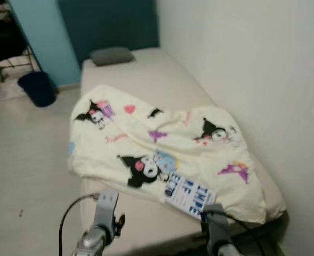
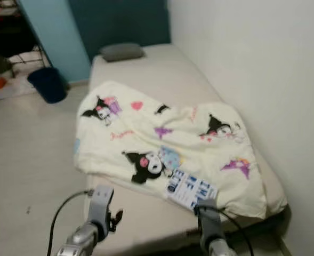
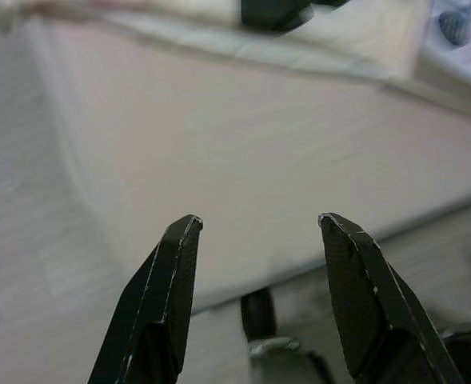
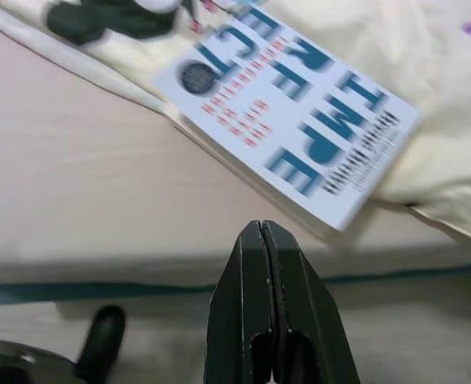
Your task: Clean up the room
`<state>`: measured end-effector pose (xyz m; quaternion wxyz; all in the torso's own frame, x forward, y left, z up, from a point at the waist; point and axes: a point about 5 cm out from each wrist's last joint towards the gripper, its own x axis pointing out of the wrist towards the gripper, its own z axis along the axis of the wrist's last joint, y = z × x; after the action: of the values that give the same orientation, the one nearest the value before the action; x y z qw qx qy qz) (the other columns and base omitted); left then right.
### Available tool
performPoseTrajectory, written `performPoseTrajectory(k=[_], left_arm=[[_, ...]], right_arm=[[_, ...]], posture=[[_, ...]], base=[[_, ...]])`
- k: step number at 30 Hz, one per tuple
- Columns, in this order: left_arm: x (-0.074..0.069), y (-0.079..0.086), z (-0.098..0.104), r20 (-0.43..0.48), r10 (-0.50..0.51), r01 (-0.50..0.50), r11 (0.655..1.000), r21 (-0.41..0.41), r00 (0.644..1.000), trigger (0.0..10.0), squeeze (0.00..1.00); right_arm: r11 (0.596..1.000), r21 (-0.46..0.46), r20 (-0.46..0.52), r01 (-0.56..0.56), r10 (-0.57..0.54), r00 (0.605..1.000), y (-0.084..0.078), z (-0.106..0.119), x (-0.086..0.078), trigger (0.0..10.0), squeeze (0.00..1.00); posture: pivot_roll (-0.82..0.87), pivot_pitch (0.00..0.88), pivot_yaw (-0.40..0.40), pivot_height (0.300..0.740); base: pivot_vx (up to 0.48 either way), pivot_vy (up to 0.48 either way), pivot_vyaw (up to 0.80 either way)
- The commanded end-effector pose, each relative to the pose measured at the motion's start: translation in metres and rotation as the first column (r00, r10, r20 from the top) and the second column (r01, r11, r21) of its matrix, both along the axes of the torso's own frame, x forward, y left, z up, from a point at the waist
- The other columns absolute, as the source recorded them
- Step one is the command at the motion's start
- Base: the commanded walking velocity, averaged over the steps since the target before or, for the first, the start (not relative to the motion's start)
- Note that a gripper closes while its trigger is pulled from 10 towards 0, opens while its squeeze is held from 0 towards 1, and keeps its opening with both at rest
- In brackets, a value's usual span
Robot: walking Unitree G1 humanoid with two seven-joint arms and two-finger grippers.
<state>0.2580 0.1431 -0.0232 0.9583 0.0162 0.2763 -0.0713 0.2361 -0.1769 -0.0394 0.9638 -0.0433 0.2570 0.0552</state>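
Two grippers are hanging low at the foot of the bed [image 1: 146, 74], neither holding anything. The left gripper [image 3: 259, 228] is sitting w/ fingers spread apart, pointing at the bare mattress edge and the floor [image 1: 23, 160] beside it. The right gripper [image 4: 263, 232] is pressed fully together, aiming at the book [image 4: 291, 132] just ahead of its tips.

The book, white cover w/ big blue letters, is lying on the near edge of the crumpled cartoon blanket [image 1: 162, 144], which is covering approx. the lower half of the bed and drooping over the side toward the floor. A grey pillow [image 1: 112, 55] is resting at the far end; a dark bin [image 1: 37, 88] is standing on the floor well apart, near the blue wall [image 1: 45, 37].

Risks, as I'm judging them:
- Right gripper is going in closed, so it's likely shoving the book rather than taking it; it needs opening first.
- Book is sitting on loose cloth near the mattress edge, so a push could be sliding it off, or bunching the blanket under it.
- Pinching cloth along w/ the book would be dragging the blanket further off the bed.
- Views are blurred, so aim may be off.
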Motion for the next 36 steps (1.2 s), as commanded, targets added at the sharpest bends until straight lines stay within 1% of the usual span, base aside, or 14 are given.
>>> performPoseTrajectory(k=[1, 3, 19, 21, 24, 29, 30, 32, 36], left_arm=[[-0.0014, -0.0017, -0.0015, -0.014, -0.019, 0.019, 1.000, 0.007, 1.000, 10.0, 0.00], [-0.0014, -0.0024, -0.0016, -0.018, -0.018, 0.018, 1.000, 0.000, 1.000, 10.0, 0.00], [-0.0023, -0.0032, -0.0020, -0.028, -0.005, 0.004, 1.000, -0.006, 1.000, 10.0, 0.00], [-0.0023, -0.0025, -0.0025, -0.035, 0.017, -0.018, 1.000, -0.026, 0.999, 10.0, 0.00], [-0.0030, 0.0005, -0.0045, -0.073, 0.061, -0.066, 0.996, -0.059, 0.995, 10.0, 0.00], [-0.0042, 0.0034, -0.0043, -0.061, 0.069, -0.072, 0.996, -0.049, 0.996, 10.0, 0.00], [-0.0040, 0.0061, -0.0029, -0.042, 0.079, -0.080, 0.996, -0.032, 0.996, 10.0, 0.00], [-0.0039, 0.0067, -0.0025, -0.037, 0.080, -0.081, 0.996, -0.028, 0.996, 10.0, 0.00], [-0.0045, 0.0054, -0.0027, -0.036, 0.079, -0.080, 0.996, -0.037, 0.996, 10.0, 0.00]], right_arm=[[1.000, 0.013, -0.042, 0.017, -0.017, 0.999, 0.0012, -0.0077, -0.0095, 10.0, 0.00], [1.000, 0.013, -0.044, 0.018, -0.017, 0.999, 0.0013, -0.0078, -0.0096, 10.0, 0.00], [1.000, 0.015, -0.045, 0.018, -0.017, 0.999, 0.0008, -0.0078, -0.0097, 10.0, 0.00], [1.000, 0.016, -0.045, 0.017, -0.016, 0.999, 0.0008, -0.0079, -0.0098, 10.0, 0.00], [1.000, 0.016, -0.045, 0.016, -0.016, 0.999, 0.0005, -0.0078, -0.0098, 10.0, 0.00], [1.000, 0.016, -0.045, 0.017, -0.017, 0.999, 0.0003, -0.0076, -0.0094, 10.0, 0.00], [1.000, 0.017, -0.043, 0.017, -0.016, 0.999, 0.0006, -0.0072, -0.0087, 10.0, 0.00], [1.000, 0.017, -0.043, 0.017, -0.016, 0.999, 0.0006, -0.0070, -0.0085, 10.0, 0.00], [1.000, 0.018, -0.041, 0.014, -0.014, 0.999, 0.0013, -0.0068, -0.0081, 10.0, 0.00]], posture=[[0.02, 0.132, 0.030, 0.729], [0.02, 0.132, 0.029, 0.729], [0.02, 0.138, 0.025, 0.729], [0.02, 0.139, 0.023, 0.729], [0.02, 0.142, 0.023, 0.729], [0.02, 0.145, 0.021, 0.729], [0.02, 0.145, 0.021, 0.729], [0.02, 0.145, 0.021, 0.729], [0.02, 0.149, 0.020, 0.729]], base=[[0.000, 0.000, 0.00], [0.000, 0.000, 0.00], [0.000, -0.470, 0.00], [0.000, -0.441, 0.00], [0.000, 0.320, 0.00], [0.000, 0.480, 0.00], [0.000, 0.000, 0.00], [0.000, 0.000, 0.00], [0.000, 0.000, 0.00]])
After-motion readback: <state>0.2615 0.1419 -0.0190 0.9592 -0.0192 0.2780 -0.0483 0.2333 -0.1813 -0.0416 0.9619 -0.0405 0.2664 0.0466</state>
